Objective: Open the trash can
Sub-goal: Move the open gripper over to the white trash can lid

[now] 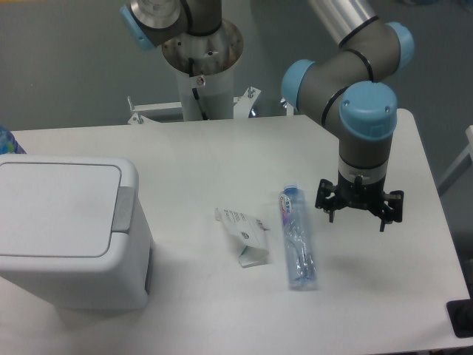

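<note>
Table (pixel 222 159): white, carrying everything.
Left edge: trash can (pixel 70 233) sitting, lid shut.
Middle: crumpled carton (pixel 244 235) lying beside bottle (pixel 297 238).

- No text is proving readable anywhere.
- The bottle (pixel 297 238), lying on the tabletop just left of the fingers (pixel 330 215), is carrying a coloured label near its cap, its print too small to make out.
- The small white carton (pixel 244 234), farther left of the fingers, is showing dark printed marks, too blurred to read.
- The robot base (pixel 201 70) is wearing a small red sticker, illegible.
</note>
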`<state>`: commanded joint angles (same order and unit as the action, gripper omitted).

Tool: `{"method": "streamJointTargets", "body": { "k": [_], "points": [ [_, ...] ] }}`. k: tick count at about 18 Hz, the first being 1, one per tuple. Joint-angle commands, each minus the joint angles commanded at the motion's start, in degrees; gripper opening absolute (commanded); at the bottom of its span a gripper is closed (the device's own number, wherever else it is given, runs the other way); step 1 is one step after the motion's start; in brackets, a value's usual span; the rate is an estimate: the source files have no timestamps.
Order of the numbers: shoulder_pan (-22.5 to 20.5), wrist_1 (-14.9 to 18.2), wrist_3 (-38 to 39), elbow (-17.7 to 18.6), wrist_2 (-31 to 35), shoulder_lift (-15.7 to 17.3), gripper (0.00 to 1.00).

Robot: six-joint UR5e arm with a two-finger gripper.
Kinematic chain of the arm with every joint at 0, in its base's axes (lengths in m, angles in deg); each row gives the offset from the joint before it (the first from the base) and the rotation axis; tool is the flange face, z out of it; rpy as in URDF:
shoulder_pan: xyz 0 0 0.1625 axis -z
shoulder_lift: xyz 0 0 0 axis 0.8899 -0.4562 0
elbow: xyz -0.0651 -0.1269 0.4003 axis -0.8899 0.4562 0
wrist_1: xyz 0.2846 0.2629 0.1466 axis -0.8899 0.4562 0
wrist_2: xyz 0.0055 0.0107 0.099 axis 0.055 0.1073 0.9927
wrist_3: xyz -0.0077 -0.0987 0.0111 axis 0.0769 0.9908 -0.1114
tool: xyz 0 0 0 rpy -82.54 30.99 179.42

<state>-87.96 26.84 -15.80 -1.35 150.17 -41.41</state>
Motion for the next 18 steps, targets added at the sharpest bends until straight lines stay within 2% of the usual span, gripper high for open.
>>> {"method": "streamJointTargets", "body": {
  "k": [5, 11, 15, 18],
  "points": [
    [1.9, 0.8, 10.5, -3.1, -8.7, 0.5, 1.0],
    [4.7, 3.2, 19.8, -6.7, -13.6, 0.6, 1.0],
    [7.7, 3.5, 26.7, -9.4, -15.3, 0.7, 1.0],
    [8.3, 3.6, 28.6, -9.7, -17.1, 1.7, 1.0]
  ]
}}
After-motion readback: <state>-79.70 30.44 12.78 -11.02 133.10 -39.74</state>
